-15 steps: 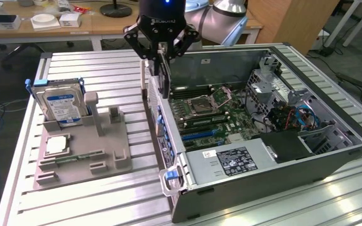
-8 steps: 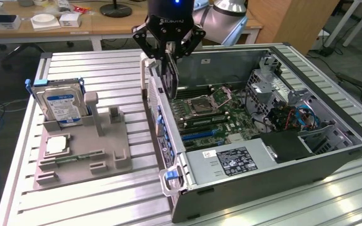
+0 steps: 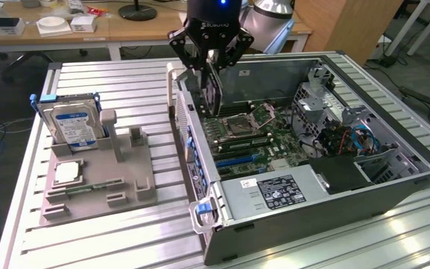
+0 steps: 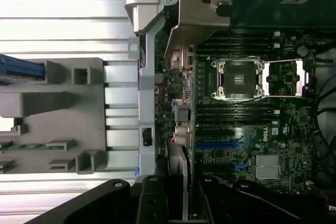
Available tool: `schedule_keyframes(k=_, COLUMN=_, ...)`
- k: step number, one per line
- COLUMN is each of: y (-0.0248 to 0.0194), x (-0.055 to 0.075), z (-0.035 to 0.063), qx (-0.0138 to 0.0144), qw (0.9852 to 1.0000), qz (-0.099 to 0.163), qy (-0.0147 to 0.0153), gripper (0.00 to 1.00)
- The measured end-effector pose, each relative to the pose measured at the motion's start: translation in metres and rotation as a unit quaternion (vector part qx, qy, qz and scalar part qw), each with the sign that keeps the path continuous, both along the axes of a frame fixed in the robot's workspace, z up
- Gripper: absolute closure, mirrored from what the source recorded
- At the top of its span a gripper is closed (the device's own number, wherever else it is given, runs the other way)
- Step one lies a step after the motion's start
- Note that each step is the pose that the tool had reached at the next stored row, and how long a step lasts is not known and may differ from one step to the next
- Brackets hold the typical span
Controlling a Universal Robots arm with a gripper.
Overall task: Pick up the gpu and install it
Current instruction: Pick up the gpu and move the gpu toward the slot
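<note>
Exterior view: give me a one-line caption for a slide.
Gripper holds the gpu on edge above the open case, hard drive standing in its holder at the exterior view's left.

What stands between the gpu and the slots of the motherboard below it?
Nothing visible does. The jaws hold the gpu on edge above the motherboard, close to the case's rear wall. No cable or part shows between card and board, and the blue slot looks free.
</note>
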State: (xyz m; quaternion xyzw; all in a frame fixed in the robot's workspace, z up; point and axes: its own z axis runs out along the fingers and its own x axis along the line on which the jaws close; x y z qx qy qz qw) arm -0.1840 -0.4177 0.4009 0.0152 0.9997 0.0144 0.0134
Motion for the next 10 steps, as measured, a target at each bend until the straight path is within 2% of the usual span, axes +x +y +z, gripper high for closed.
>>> schedule_keyframes(k=10, y=0.0, x=0.025, z=0.0, qx=0.0003, qw=1.0, qz=0.003, qy=0.0, gripper=0.73)
